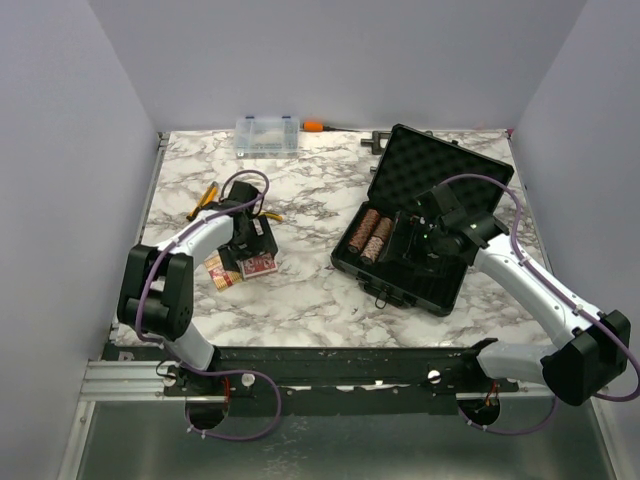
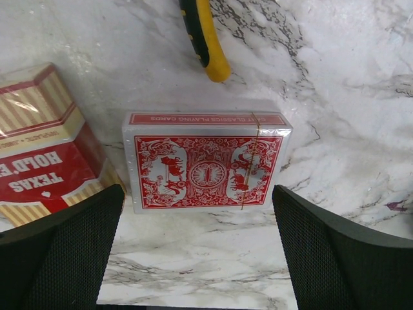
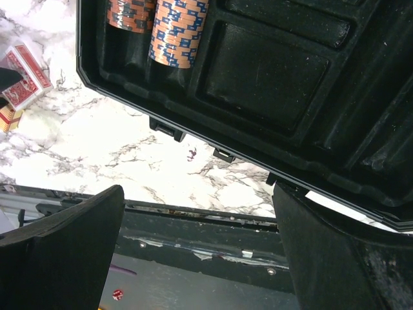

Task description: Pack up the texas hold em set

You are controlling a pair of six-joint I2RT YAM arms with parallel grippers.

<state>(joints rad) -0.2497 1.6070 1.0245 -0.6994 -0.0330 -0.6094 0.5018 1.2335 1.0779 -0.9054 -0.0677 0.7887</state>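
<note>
1. We find the left claw (image 2: 197, 197) spread wide and holding nothing. Its fingers (image 2: 64, 252) stand on either side of a red-backed card deck (image 2: 206, 171), which lies flat on the marble counter (image 2: 342, 97). We cannot tell whether they touch it.
2. Just beside that deck lies a striped card box (image 2: 45, 155) marked "TEXAS HOLD". A yellow pliers handle (image 2: 205, 39) lies near the deck's far side.
3. The black case (image 1: 440, 175) stands open on the counter's right half, lid tilted back, well apart from both decks.
4. Two chip rolls (image 3: 177, 29) lie side by side in the left end of the case's tray.
5. The right claw (image 3: 197, 200) is wide open and empty, above the case's front rim.
6. A clear organizer box (image 1: 267, 133) sits at the counter's far edge.
</note>
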